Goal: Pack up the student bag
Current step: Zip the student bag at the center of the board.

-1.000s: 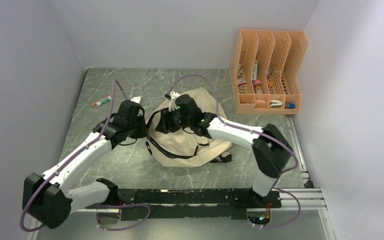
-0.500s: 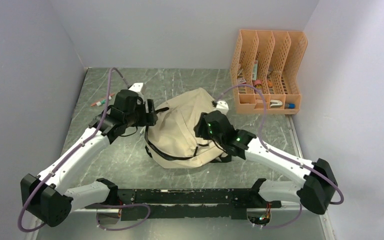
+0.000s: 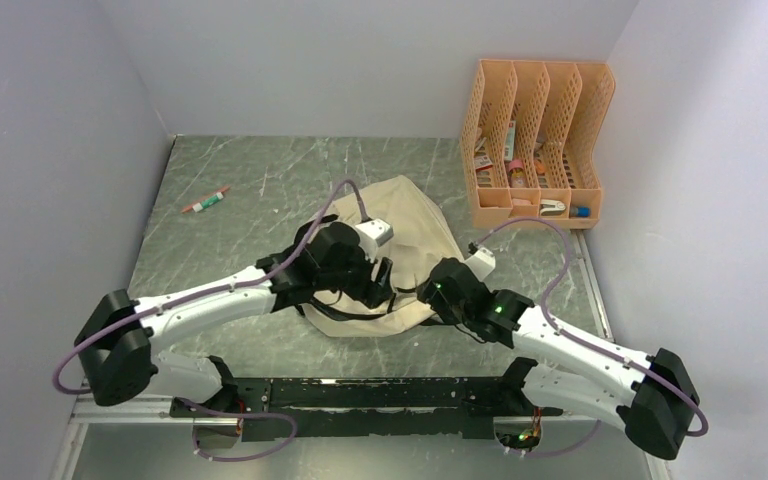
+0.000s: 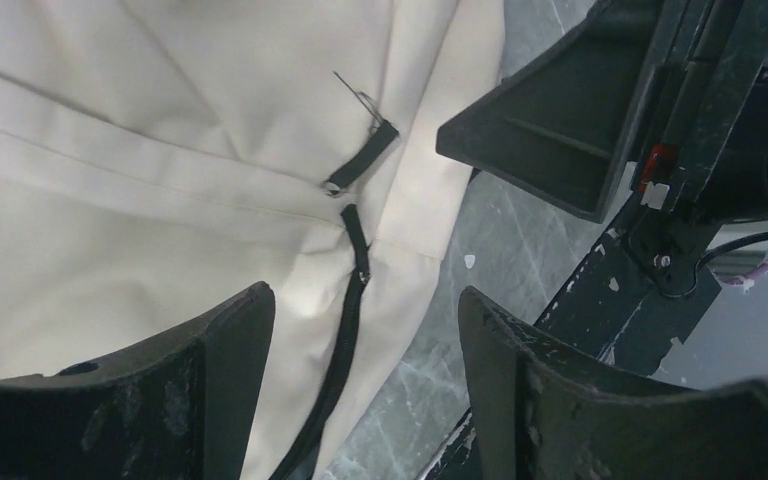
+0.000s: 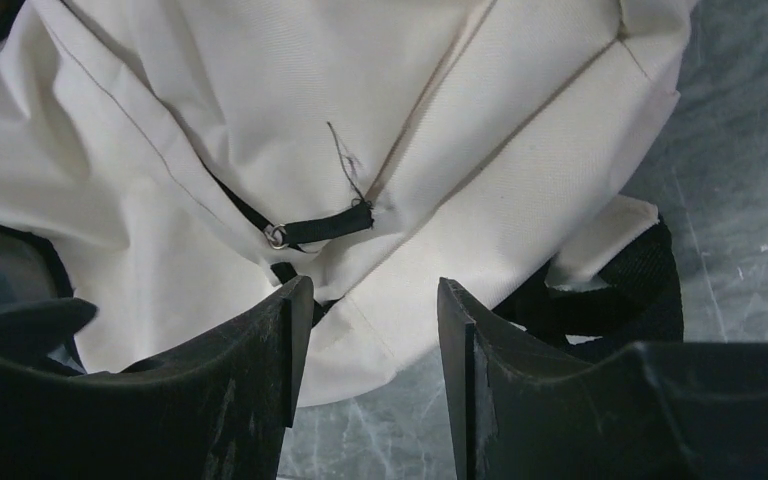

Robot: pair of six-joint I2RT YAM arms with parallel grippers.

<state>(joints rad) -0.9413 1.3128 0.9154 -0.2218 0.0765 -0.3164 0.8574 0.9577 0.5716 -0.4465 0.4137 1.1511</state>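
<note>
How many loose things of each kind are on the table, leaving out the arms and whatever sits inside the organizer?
Beige backpack: 1
Orange file organizer: 1
Pen: 1
Total: 3

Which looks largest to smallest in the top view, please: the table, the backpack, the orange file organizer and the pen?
1. table
2. backpack and file organizer: about alike, and the backpack is partly covered, so I leave them unranked
3. pen
</note>
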